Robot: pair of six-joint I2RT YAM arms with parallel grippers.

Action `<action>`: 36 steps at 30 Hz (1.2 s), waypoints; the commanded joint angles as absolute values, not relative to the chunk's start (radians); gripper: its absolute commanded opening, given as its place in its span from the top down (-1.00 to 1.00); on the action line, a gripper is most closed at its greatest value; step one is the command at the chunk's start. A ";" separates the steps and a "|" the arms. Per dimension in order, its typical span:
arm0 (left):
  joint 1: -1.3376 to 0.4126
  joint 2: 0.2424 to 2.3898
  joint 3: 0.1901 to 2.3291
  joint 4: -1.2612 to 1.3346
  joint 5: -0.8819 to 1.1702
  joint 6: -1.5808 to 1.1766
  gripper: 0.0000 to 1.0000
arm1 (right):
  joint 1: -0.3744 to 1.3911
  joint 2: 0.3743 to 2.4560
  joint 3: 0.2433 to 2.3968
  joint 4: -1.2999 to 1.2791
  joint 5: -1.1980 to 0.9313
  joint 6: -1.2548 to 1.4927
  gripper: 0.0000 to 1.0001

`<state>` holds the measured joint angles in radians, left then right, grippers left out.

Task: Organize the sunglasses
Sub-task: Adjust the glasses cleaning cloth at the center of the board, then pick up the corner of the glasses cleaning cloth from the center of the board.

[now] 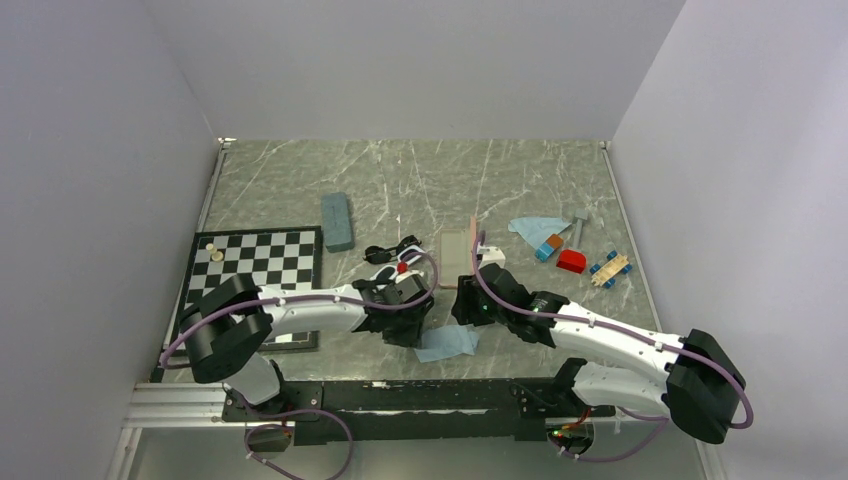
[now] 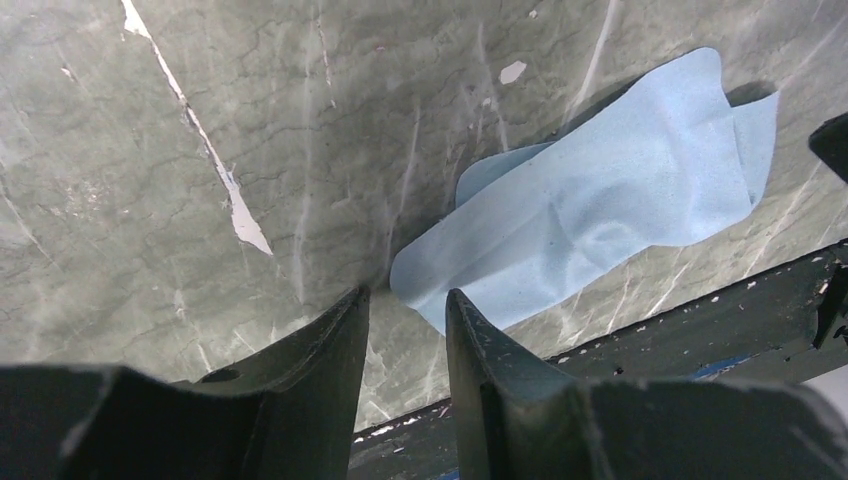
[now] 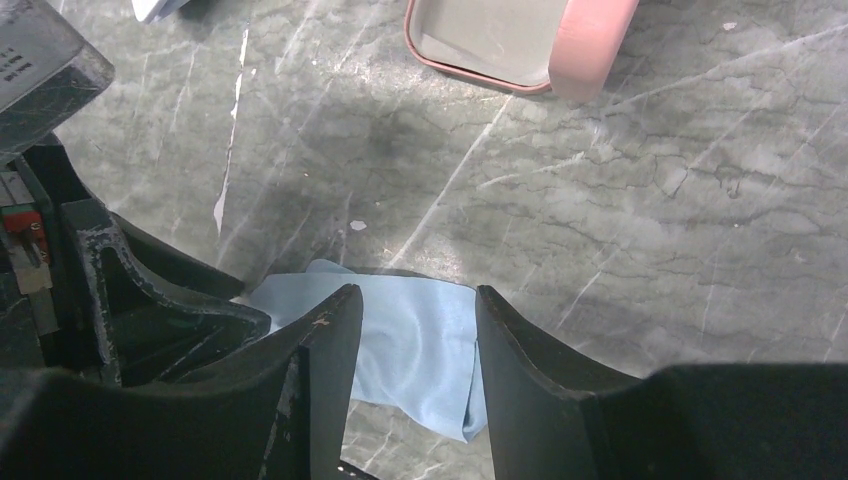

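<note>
The black-framed sunglasses (image 1: 390, 250) lie on the marble table just beyond my left arm. The white-framed sunglasses (image 1: 491, 258) lie beside the open pink case (image 1: 457, 257), beyond my left arm. My left gripper (image 1: 412, 328) is low over the table, partly open and empty; in the left wrist view (image 2: 407, 295) its tips point at the near corner of a light blue cloth (image 2: 600, 200). My right gripper (image 1: 466, 306) is open and empty above the same cloth (image 3: 410, 340), facing the left gripper (image 3: 150, 310). Only an edge of the white-framed sunglasses shows in the right wrist view.
A slate-blue case (image 1: 337, 221) lies shut at the back left. A chessboard (image 1: 262, 262) is on the left. A second light blue cloth (image 1: 533, 228) and small toys (image 1: 572, 260) lie at the right. The pink case's rim (image 3: 585, 45) shows ahead of my right gripper. The black mounting rail (image 2: 720, 310) borders the table's near edge.
</note>
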<state>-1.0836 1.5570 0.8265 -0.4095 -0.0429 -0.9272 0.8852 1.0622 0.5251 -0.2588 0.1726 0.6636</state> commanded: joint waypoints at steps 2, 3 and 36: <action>-1.091 1.650 0.857 -0.463 -0.029 -0.882 0.21 | 0.890 1.044 0.513 -0.226 0.162 0.656 0.01; -1.091 1.660 0.869 -0.466 -0.031 -0.876 0.24 | 0.891 1.038 0.510 -0.230 0.163 0.659 0.01; -1.040 1.439 0.703 -0.403 -0.088 -0.845 1.00 | 1.003 1.386 0.633 -0.181 0.208 0.613 0.21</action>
<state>-1.0462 1.4631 0.7311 -0.3954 -0.0780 -0.8745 0.9867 1.3811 0.6029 -0.1566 0.1669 0.5980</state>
